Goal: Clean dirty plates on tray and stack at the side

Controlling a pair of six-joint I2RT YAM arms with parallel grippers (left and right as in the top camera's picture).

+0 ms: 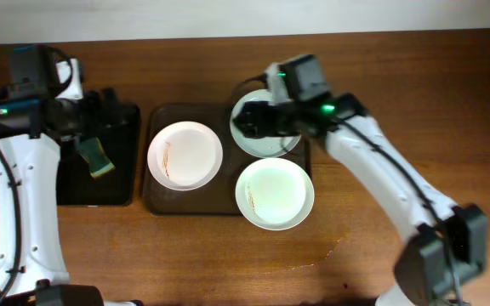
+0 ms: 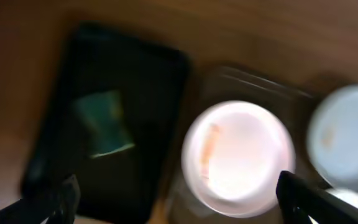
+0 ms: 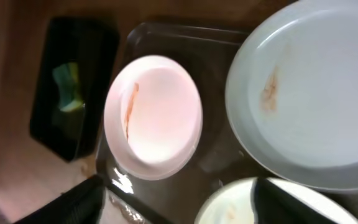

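Observation:
Three white plates lie on the brown tray (image 1: 228, 197). The left plate (image 1: 185, 155) has a thin orange smear. The back right plate (image 1: 266, 136) lies partly under my right gripper (image 1: 258, 119), which hovers open and empty above it. The front right plate (image 1: 275, 194) overhangs the tray's front edge. The right wrist view shows the left plate (image 3: 154, 115), the smeared back plate (image 3: 309, 93), the front plate (image 3: 241, 202) and my open jaws (image 3: 185, 205). My left gripper (image 1: 105, 106) is open and empty over the black tray. Its blurred view shows its jaws (image 2: 179, 205) and the left plate (image 2: 238, 155).
A narrow black tray (image 1: 117, 183) stands left of the brown tray and holds a green and yellow sponge (image 1: 100, 159). The sponge also shows in the left wrist view (image 2: 104, 124) and the right wrist view (image 3: 67, 87). Bare wooden table lies to the right and front.

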